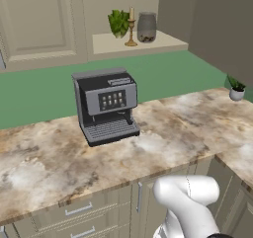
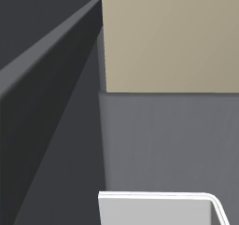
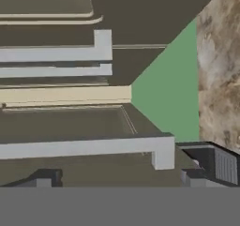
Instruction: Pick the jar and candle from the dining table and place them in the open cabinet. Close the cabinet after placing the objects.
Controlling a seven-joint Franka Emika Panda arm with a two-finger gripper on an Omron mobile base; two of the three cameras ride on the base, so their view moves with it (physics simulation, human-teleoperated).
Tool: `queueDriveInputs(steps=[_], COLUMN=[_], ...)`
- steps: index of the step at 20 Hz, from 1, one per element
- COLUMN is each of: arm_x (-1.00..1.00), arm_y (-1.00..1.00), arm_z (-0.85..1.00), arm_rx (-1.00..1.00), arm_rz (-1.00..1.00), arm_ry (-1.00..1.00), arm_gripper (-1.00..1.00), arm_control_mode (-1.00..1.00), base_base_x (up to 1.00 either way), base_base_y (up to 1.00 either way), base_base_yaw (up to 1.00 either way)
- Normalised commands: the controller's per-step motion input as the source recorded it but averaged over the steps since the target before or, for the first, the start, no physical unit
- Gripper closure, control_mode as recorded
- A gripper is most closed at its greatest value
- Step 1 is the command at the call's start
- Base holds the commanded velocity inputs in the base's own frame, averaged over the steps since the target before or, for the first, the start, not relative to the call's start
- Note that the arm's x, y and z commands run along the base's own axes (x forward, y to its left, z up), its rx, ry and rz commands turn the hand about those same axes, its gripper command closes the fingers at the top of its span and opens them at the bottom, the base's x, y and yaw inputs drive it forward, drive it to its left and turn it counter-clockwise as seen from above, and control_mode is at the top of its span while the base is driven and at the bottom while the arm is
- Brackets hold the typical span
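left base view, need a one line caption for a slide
Jar and candle sit beside a leafy plant in the open cabinet, above a coffee machine on the marbled dining table.

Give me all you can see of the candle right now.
The candle is a slim cream stick standing upright in a thin brass-gold holder with a flared round base. It rests on the pale shelf of the open cabinet, between the leafy green plant to its left and the smoky grey jar to its right. Nothing grips it.
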Motion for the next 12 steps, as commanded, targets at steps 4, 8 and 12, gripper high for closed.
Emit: queueDriveInputs(steps=[4,8,12], arm_x=[0.00,0.09,0.20], arm_y=[0.55,0.51,0.58], arm_z=[0.00,0.00,0.00], arm_rx=[0.00,0.00,0.00], arm_rz=[0.00,0.01,0.03], arm_ry=[0.00,0.00,0.01], arm_gripper=[-1.00,-1.00,-1.00], arm_control_mode=[-1.00,-1.00,-1.00], base_base_x=[0.00,0.00,0.00], base_base_y=[0.00,0.00,0.00], base_base_yaw=[0.00,0.00,0.00])
